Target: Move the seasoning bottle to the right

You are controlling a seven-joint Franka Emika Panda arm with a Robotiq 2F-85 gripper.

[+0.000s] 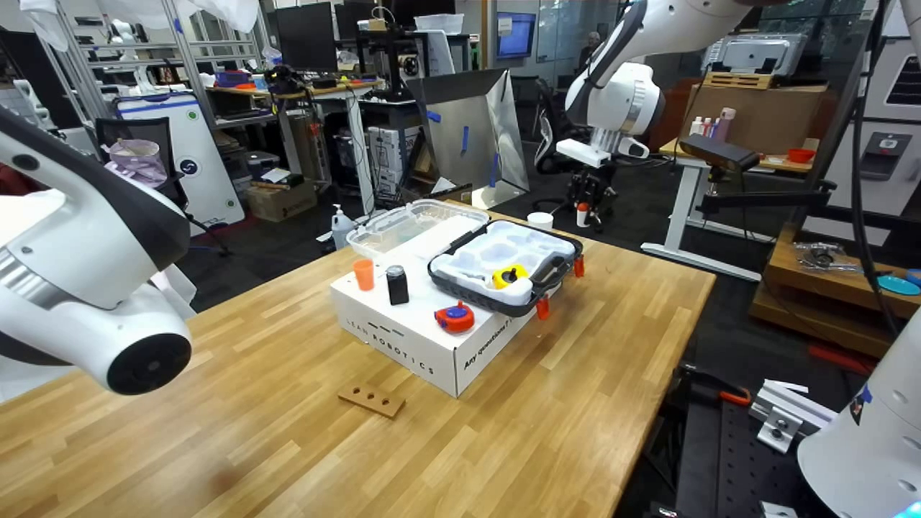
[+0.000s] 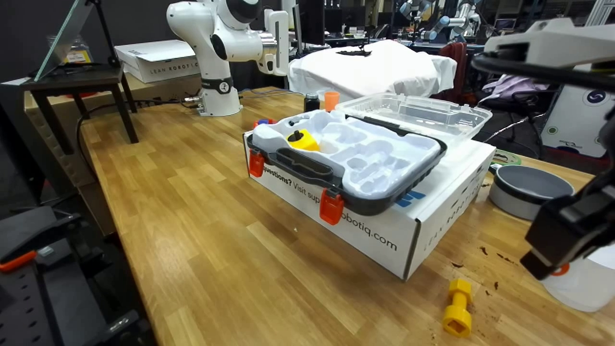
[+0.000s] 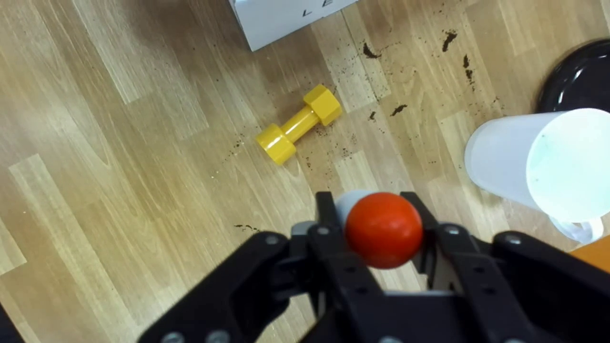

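Observation:
The seasoning bottle (image 3: 383, 230) is a small white cylinder with a round orange-red cap. In the wrist view my gripper (image 3: 369, 197) has its two black fingers on either side of it, with the cap toward the camera. In an exterior view the gripper (image 1: 593, 198) holds the bottle (image 1: 582, 216) upright, cap on top, raised above the table's far end. In an exterior view the gripper (image 2: 547, 250) enters from the right edge. Only an orange-red sliver shows beside it there, and I cannot separate the bottle's body from the white behind it.
A white pitcher (image 3: 500, 159), a yellow bolt-shaped piece (image 3: 299, 125) and a black round object (image 3: 579, 78) lie near the gripper. A white box (image 1: 403, 345) carries an open case (image 1: 496, 252). A grey pot (image 2: 526, 192) stands beside it. Another arm (image 1: 93, 273) hangs over the table.

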